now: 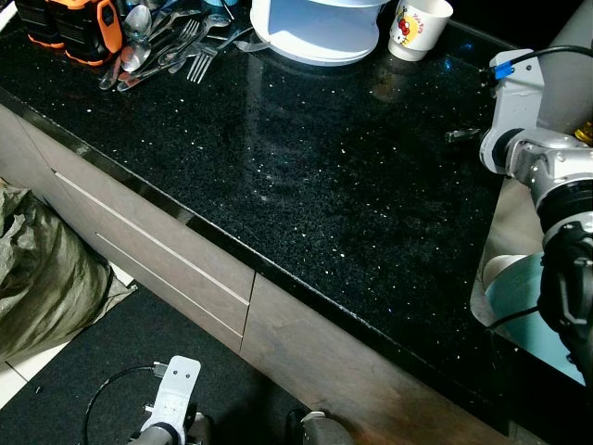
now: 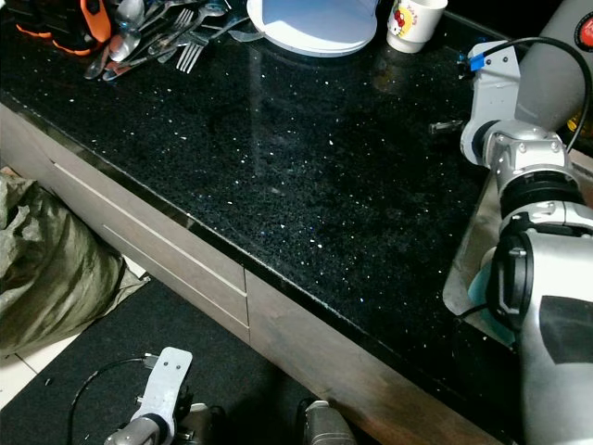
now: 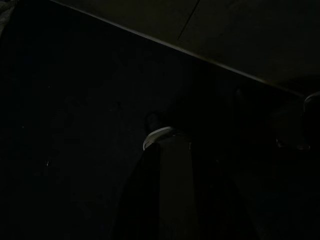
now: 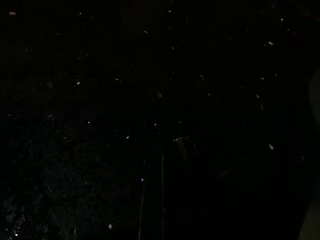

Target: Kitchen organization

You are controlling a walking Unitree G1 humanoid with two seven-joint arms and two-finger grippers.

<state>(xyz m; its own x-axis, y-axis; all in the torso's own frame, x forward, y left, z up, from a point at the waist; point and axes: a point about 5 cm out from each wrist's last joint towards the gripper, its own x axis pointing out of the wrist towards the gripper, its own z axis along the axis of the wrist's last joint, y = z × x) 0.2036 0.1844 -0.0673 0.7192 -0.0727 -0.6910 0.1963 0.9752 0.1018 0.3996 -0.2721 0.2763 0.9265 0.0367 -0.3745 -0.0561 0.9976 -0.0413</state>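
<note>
At the far left, on the floor, a crumpled grey-green sack slumps against the cabinet front, partly on pale tile and partly on a dark floor mat. The left arm hangs low over that mat, in front of the cabinets; its white wrist shows at the bottom edge, and the left wrist view is too dark to tell how the left gripper's fingers stand.

The cabinet face is grey-brown wood with two drawers marked by pale horizontal lines. Above it runs a black speckled stone countertop, glossy, with a faint reflection of the white ware near the back.

At the back left corner of the counter sits an orange and black object. Just beside it lies a loose heap of cutlery, spoons and forks with their tines pointing toward the front. Further right stands a white rounded container, and next to it a white mug with a red cartoon print.

On the right, the right arm reaches over the counter's right end. Below it a steel sink holds a pale blue bowl. The right wrist view shows only dark speckled stone, so the right gripper's fingers cannot be judged.
</note>
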